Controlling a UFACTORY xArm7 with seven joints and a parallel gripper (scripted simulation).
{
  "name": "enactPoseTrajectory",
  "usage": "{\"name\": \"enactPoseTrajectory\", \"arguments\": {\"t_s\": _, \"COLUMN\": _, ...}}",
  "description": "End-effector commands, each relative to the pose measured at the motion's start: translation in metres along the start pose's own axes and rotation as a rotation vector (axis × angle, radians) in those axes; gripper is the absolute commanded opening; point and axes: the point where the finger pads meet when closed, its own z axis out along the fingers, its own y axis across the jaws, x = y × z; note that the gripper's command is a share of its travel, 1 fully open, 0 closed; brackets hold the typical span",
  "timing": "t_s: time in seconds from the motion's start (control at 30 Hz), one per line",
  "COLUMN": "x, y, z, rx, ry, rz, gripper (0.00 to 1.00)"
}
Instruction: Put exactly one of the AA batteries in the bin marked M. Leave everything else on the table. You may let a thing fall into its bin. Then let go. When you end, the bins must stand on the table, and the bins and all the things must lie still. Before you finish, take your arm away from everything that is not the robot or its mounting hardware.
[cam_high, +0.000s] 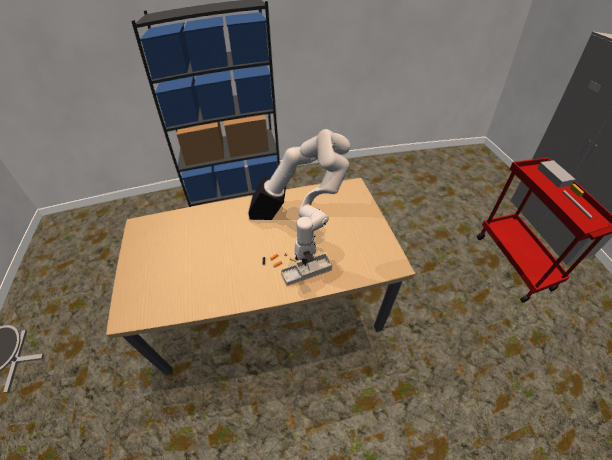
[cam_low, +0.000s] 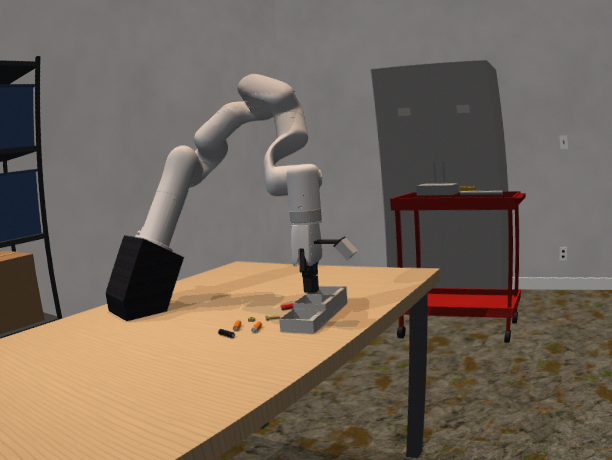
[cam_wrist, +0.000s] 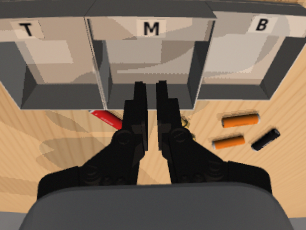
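Risk | my claw hangs over bin M, nearly shut, nothing between its fingers | both orange AA batteries lie on the desk outside bin M, right of it in my wrist view | letting go here delivers nothing; reaching for one, I may pinch both or knock the black cell beside them.

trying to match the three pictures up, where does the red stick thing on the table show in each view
Top: the red stick is hidden by the gripper, behind the tray.
Exterior: it lies on the table just left of the grey tray.
Wrist: it pokes out left of the closed fingers, below the T bin's front wall.
Shared landmark: the grey tray.
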Motion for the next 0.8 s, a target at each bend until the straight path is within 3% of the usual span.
{"name": "enactPoseTrajectory", "arguments": {"t_s": 0.0, "x": 0.002, "y": 0.001, "z": 0.01, "rx": -0.002, "ry": 0.005, "rz": 0.0, "gripper": 0.07}}
{"name": "enactPoseTrajectory", "arguments": {"t_s": 0.37, "x": 0.002, "y": 0.001, "z": 0.039, "rx": -0.002, "ry": 0.005, "rz": 0.0, "gripper": 0.07}}
{"name": "enactPoseTrajectory", "arguments": {"t_s": 0.77, "x": 0.002, "y": 0.001, "z": 0.048, "rx": -0.002, "ry": 0.005, "rz": 0.0, "gripper": 0.07}}
